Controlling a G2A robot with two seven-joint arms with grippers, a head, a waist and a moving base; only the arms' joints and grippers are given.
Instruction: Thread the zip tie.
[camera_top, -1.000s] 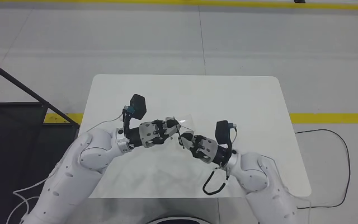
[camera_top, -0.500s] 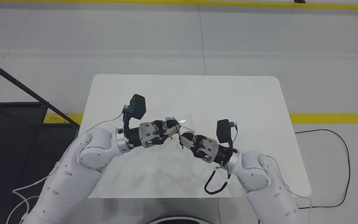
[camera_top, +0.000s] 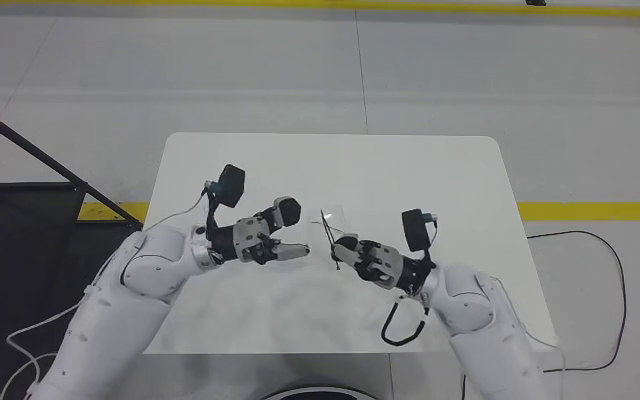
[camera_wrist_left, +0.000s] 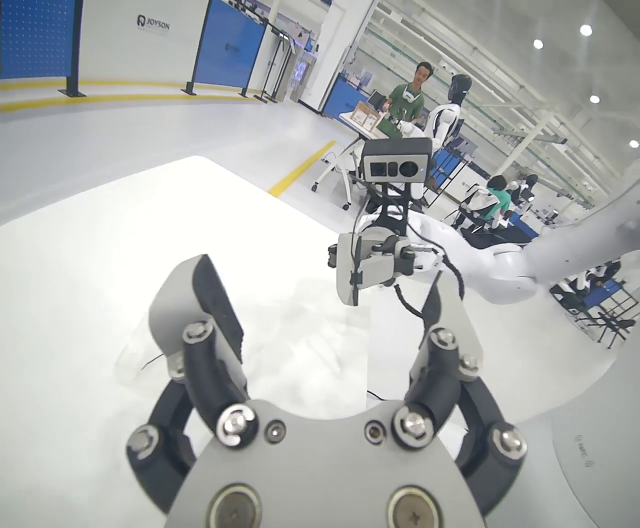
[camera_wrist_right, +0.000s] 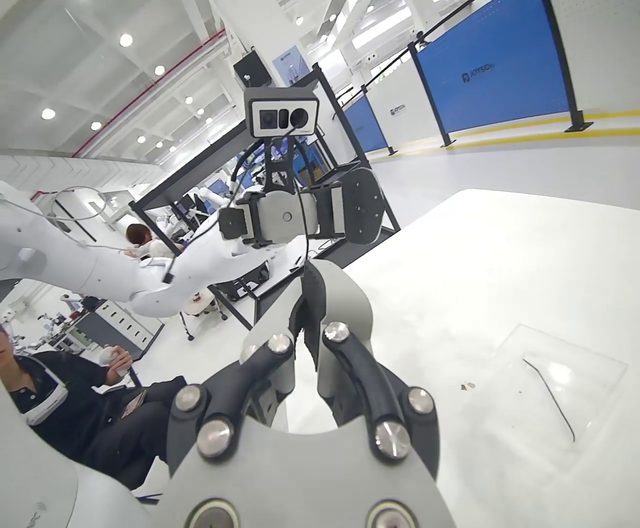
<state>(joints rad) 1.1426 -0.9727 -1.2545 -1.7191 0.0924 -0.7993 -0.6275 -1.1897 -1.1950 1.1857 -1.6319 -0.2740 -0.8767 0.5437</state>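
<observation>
Right gripper (camera_wrist_right: 306, 272) is clamped tight on the thin black plastic zip tie (camera_wrist_right: 302, 235), which pokes up from its tips above the white table (camera_top: 430, 170). Left gripper (camera_top: 290, 232) hangs near, jaws spread wide, holding nothing. Another thin black strip (camera_wrist_right: 550, 395) lies on a clear plastic sheet (camera_wrist_right: 595, 370).

Spread left fingers (camera_wrist_left: 216, 300), gap before right fingers (camera_wrist_right: 345, 310)

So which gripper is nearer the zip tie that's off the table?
Right. The right gripper is shut on the zip tie; the left gripper is open, apart from it, opposite.
</observation>
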